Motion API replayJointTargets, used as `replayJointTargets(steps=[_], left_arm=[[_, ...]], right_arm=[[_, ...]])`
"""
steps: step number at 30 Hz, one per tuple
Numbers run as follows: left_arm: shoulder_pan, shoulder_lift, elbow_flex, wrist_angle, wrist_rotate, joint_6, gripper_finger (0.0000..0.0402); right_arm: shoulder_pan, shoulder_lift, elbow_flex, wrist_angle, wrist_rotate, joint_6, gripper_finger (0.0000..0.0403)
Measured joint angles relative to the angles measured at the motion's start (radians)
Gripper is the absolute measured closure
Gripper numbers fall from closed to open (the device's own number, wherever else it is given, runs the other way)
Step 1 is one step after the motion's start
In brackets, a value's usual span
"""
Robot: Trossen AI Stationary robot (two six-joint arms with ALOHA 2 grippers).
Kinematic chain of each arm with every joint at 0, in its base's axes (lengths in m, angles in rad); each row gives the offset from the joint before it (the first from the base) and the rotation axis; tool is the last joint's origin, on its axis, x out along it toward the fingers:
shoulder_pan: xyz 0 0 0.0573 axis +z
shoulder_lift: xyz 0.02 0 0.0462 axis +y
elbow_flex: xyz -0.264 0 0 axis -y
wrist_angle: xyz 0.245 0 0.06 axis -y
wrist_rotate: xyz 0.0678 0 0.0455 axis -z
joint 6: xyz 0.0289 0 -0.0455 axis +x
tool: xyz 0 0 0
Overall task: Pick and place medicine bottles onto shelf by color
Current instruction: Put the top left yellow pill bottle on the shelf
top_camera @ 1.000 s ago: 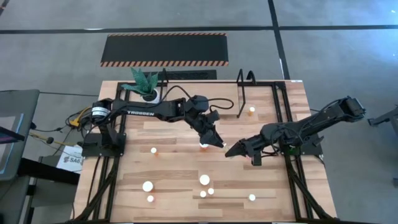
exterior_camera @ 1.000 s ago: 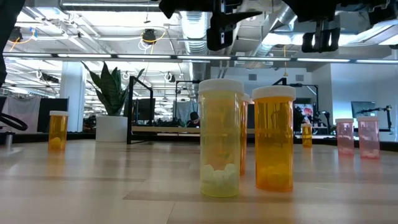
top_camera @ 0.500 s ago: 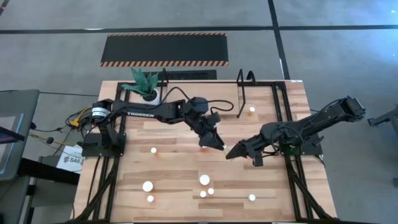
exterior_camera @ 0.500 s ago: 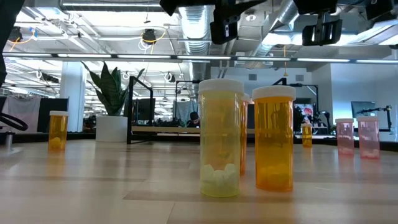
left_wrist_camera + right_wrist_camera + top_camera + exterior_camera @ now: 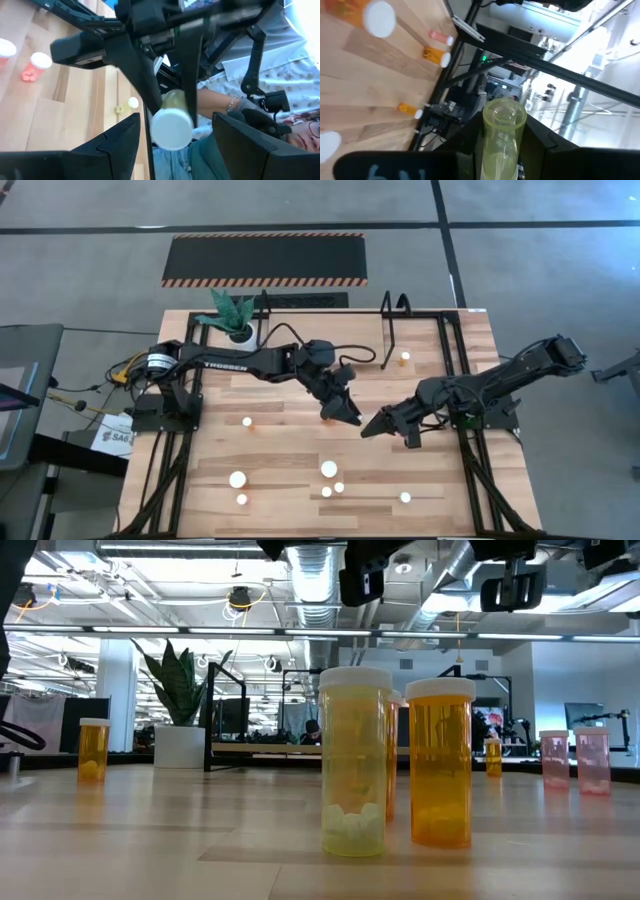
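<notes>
Table [image 5: 300, 500] centre: left claw [image 5: 347, 416] and right claw [image 5: 372, 426] tilted tip-to-tip, both gripping yellow bottle [image 5: 501, 135].

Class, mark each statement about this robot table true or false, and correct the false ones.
1. The left gripper holds a white-capped yellow bottle off the table. True.
2. The plant stands beside the right arm. False: it stands on the left arm's side of the table.
3. In the low view, a standing yellow bottle and an orange bottle are upright side by side. True.
4. The pink bottles lie on their sides. False: both stand upright.
</notes>
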Motion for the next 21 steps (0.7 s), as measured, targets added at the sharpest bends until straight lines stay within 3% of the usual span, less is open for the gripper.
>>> replayJointTargets(steps=[9, 21], left_arm=[[-0.004, 0.0, 0.0, -0.007, 0.019, 0.003, 0.0168], [-0.004, 0.001, 0.0, -0.04, 0.039, 0.035, 0.0168]], right_arm=[[-0.015, 0.106, 0.05, 0.006, 0.058, -0.049, 0.0295], [0.036, 0.03, 0.05, -0.067, 0.073, 0.025, 0.0295]])
